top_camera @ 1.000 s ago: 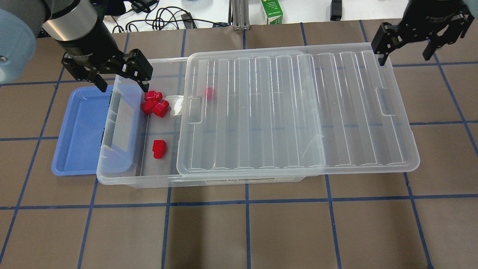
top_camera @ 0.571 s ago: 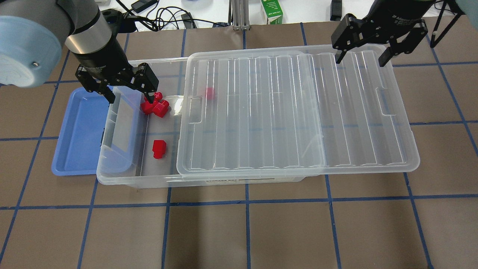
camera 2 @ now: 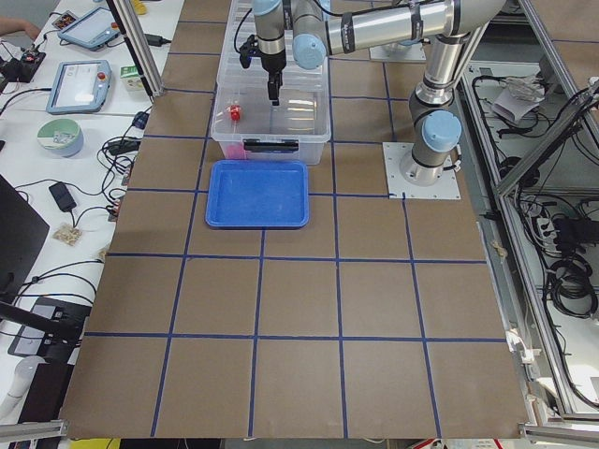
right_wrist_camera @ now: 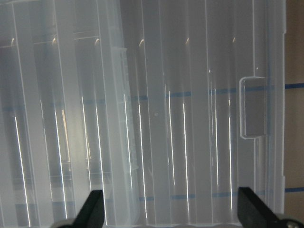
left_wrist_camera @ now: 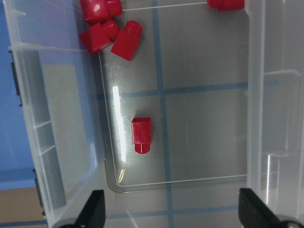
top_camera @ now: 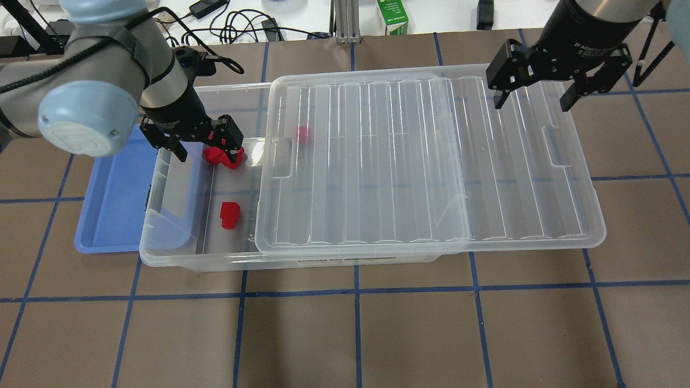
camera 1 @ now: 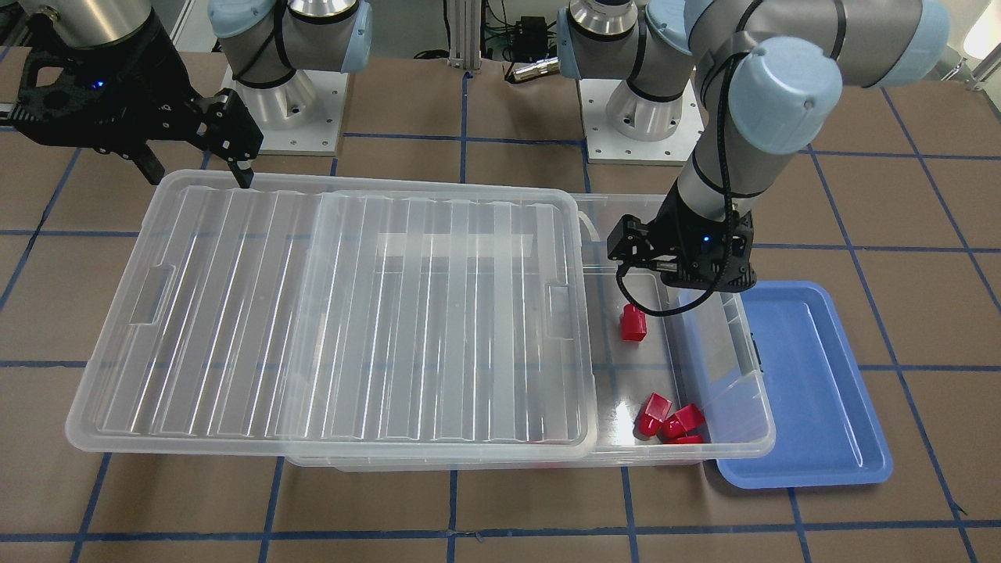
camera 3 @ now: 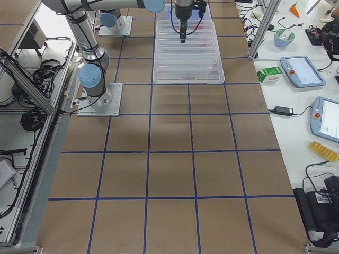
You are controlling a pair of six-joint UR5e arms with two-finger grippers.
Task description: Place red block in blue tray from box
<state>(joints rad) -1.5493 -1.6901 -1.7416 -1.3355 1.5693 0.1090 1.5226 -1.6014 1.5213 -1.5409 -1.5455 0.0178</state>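
Left wrist-mounted view: my left gripper (left_wrist_camera: 173, 211) is hanging wide open, empty; the red block (left_wrist_camera: 141, 134) is lying loose below, box (left_wrist_camera: 52, 142) wall alongside.

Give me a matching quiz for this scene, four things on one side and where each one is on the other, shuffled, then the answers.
1 red block
2 blue tray
3 left gripper
4 right gripper

A above the lid
B alone on the floor of the box
C outside the box, beside its uncovered end
D over the box's uncovered end

Pairs: 1-B, 2-C, 3-D, 4-A
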